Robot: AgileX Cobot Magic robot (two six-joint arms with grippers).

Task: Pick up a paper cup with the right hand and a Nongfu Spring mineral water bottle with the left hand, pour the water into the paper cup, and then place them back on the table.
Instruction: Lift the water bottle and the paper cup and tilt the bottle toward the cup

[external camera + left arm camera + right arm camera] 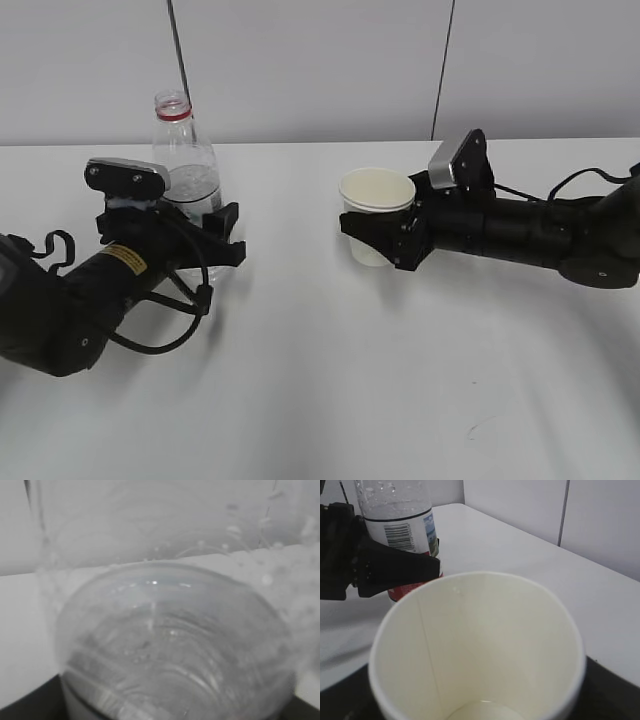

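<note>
The lower half of the Nongfu Spring mineral water bottle [186, 155] is hidden behind the left hand [200, 238] in the exterior view, and the left wrist view shows only a blurred close-up of clear ribbed plastic [170, 645] with droplets, so the fingers themselves cannot be made out there. From the right wrist view, black fingers [395, 570] sit on either side of the bottle's label [405, 527], closed on it. The bottle stands upright at about 9 o'clock on the white table [320, 380], cap off, red neck ring showing.

The right hand [385, 235] holds the paper cup [376, 215] between its black fingers, clamped on the cup's sides near the table centre, well apart from the bottle. The cup's base is cut off in the right wrist view; its smooth cream interior [485, 650], side seam and rolled rim are clear. Whether the cup rests on the table cannot be told.
</note>
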